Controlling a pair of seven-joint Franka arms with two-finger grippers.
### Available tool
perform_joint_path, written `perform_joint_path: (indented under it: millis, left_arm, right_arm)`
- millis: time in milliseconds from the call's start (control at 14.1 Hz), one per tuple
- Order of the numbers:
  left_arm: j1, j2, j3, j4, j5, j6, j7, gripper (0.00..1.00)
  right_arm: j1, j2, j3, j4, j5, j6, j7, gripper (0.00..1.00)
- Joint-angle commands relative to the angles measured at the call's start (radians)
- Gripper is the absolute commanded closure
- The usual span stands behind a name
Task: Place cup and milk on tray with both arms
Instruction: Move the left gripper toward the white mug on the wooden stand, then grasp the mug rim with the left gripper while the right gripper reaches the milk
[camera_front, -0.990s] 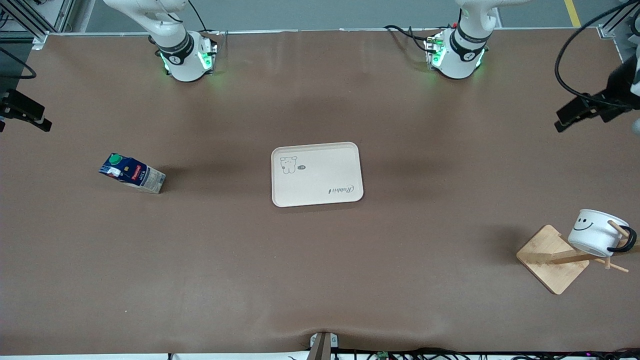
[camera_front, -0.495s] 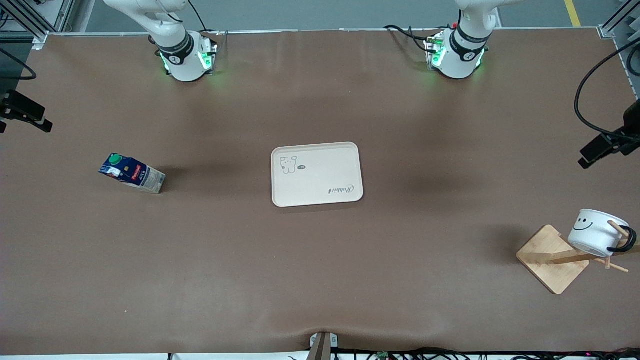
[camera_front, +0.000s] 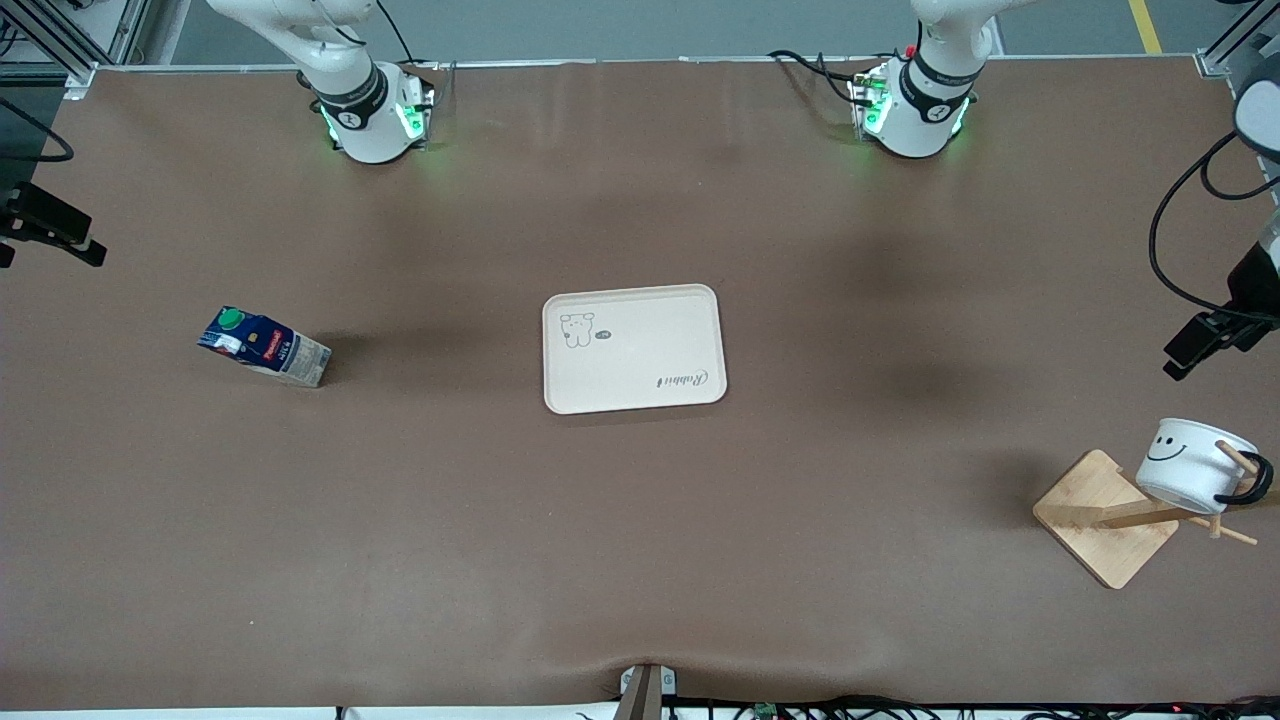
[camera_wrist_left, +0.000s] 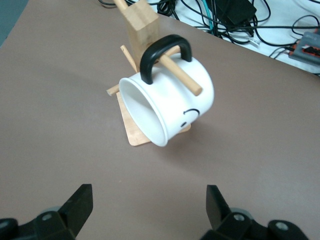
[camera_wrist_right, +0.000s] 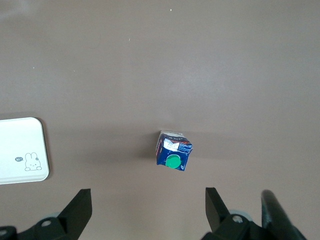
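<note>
At the centre of the front view lies the cream tray (camera_front: 634, 348), flat on the brown table (camera_front: 640, 520), with its rabbit drawing and the script word "Rabbit" showing and nothing on it. Toward the middle left of that frame, at the right arm's end of the table, the milk carton (camera_front: 263, 346) stands by itself, well apart from the tray; the right wrist view looks down on its green cap and dark blue top. Low in that wrist view, the right gripper (camera_wrist_right: 148, 212) hangs over the table with its fingers spread wide, gripping nothing. At the lower right of the front frame, at the left arm's end, the white smiley cup (camera_front: 1190, 464) hangs tilted by its black handle on a peg of the wooden rack (camera_front: 1108, 516). Along the bottom edge of the left wrist view, the left gripper (camera_wrist_left: 150, 210) hovers well above the cup, fingers wide apart and empty, not touching the cup.
</note>
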Motion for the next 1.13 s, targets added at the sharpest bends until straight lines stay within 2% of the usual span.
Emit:
perform_joint_path:
  millis: [0, 283, 424, 778, 1061]
  left_arm:
    - [0.016, 0.032, -0.01, -0.055, 0.0, 0.14, 0.002, 0.0]
    - [0.014, 0.107, -0.01, -0.041, 0.009, 0.215, 0.009, 0.0]
    - [0.016, 0.138, -0.01, -0.036, 0.011, 0.256, 0.02, 0.09]
    - [0.016, 0.2, -0.01, 0.036, 0.017, 0.275, 0.064, 0.18]
    - [0.019, 0.219, -0.01, 0.053, 0.014, 0.277, 0.121, 0.36]
  right_arm:
    - [-0.012, 0.011, 0.002, 0.023, 0.014, -0.006, -0.004, 0.0]
    - [-0.024, 0.021, -0.001, 0.023, 0.037, -0.006, -0.011, 0.0]
    - [-0.032, 0.032, -0.001, 0.022, 0.042, -0.005, -0.011, 0.0]
    - [-0.024, 0.089, -0.001, 0.0, 0.017, 0.031, -0.006, 0.0]
    - [-0.062, 0.179, 0.0, -0.005, 0.026, 0.038, -0.001, 0.0]
